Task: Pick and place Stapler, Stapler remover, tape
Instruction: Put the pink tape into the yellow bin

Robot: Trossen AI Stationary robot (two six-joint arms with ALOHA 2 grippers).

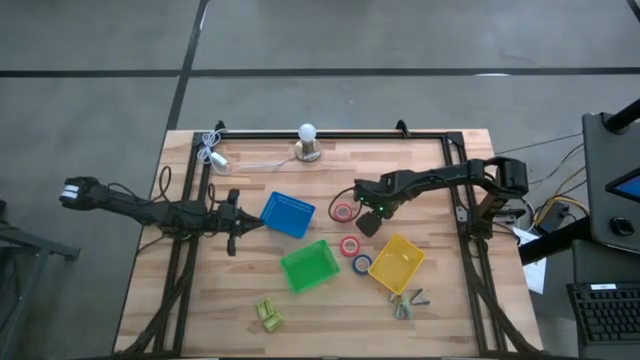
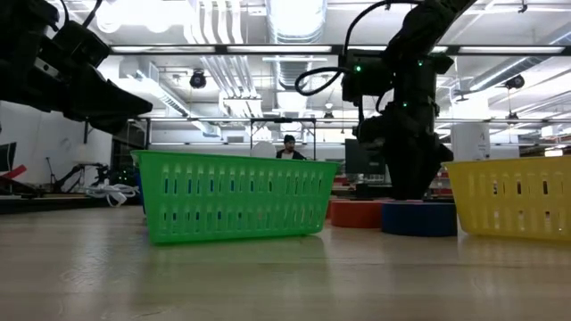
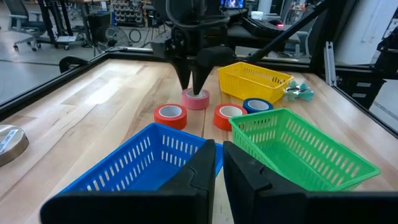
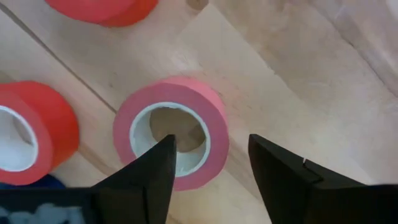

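Note:
Four tape rolls lie flat on the table between the bins. Two red ones [image 3: 170, 114] [image 3: 227, 116] and the blue one [image 3: 257, 106] are untouched. My right gripper [image 4: 211, 146] is open and points down over the pinkish-red roll [image 4: 171, 132]. One finger hangs over its pale hole and the other outside its wall. My left gripper [image 3: 219, 162] is shut and waits by the blue bin [image 1: 288, 214]. The yellow-green staplers [image 1: 267, 315] and the teal stapler removers [image 1: 405, 303] lie near the table's near edge.
A green bin [image 1: 309, 265] and a yellow bin [image 1: 397, 262] stand near the rolls. At the far edge are a bulb on a round base [image 1: 308, 140] and a coiled white cable [image 1: 212, 150]. A dark frame rail [image 1: 330, 135] borders the table.

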